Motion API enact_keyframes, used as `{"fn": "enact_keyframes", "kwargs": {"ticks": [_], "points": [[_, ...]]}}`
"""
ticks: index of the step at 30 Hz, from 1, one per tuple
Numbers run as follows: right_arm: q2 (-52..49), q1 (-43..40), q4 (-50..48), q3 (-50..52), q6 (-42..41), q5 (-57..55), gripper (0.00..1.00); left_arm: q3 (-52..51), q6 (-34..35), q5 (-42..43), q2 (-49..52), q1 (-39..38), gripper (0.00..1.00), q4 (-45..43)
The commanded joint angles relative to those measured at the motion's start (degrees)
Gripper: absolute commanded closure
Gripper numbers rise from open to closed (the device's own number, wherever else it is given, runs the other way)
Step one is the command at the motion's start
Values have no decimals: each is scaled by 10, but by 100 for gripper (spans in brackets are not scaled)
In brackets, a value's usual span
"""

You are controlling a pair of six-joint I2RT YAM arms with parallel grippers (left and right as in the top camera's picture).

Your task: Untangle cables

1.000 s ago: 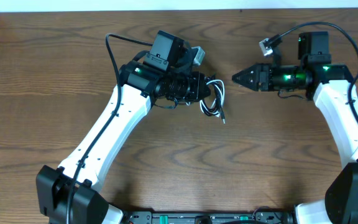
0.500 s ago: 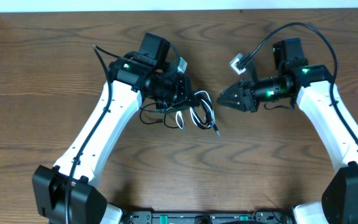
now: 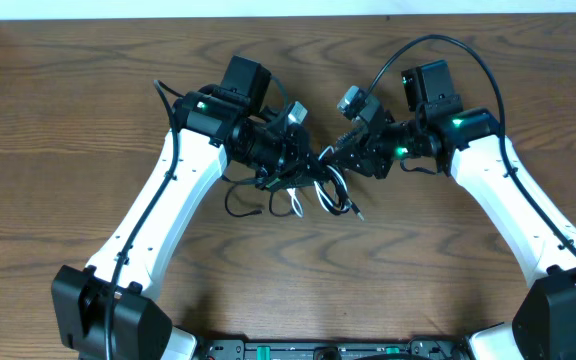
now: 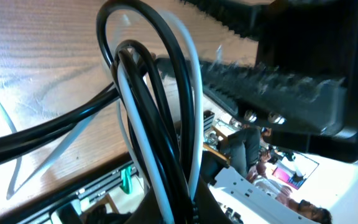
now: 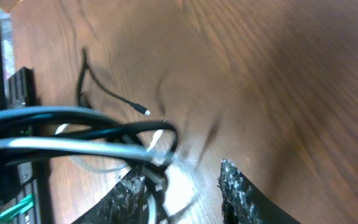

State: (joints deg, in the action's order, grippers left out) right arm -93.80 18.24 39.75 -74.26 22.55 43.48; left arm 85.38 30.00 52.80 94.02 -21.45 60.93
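A tangle of thin black and white cables [image 3: 320,192] hangs from my left gripper [image 3: 305,160] above the table's middle, with loops hanging in the air at the left [image 3: 240,203]. In the left wrist view the cables [image 4: 160,112] run down between my left fingers [image 4: 174,208], which are shut on them. My right gripper [image 3: 336,155] is right against the bundle from the right. In the right wrist view its fingers [image 5: 180,186] are open, and the cable bundle [image 5: 98,144] lies across the left fingertip. A thin black cord with a small plug end [image 5: 143,111] hangs in the air beyond.
The wooden table [image 3: 418,270] lies under both arms. The thick black arm wires arc above the left arm [image 3: 168,100] and the right arm [image 3: 438,45]. The right gripper's serrated finger [image 4: 272,81] fills the upper right of the left wrist view.
My right gripper has moved left and reached the bundle, its fingers now open. My left gripper has shifted slightly, and more cable loops now hang in the air at the left.
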Motion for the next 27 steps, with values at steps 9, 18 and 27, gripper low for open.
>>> {"fn": "enact_keyframes", "kwargs": {"ticks": [9,18,27], "points": [[8,11,16,-6,1,17,64,0,-8,36,3,27,93,3],[8,-50,27,-7,66,177,60,0,-18,35,3,35,93,3],[7,-8,23,10,88,157,68,0,-18,36,3,35,93,3]]}}
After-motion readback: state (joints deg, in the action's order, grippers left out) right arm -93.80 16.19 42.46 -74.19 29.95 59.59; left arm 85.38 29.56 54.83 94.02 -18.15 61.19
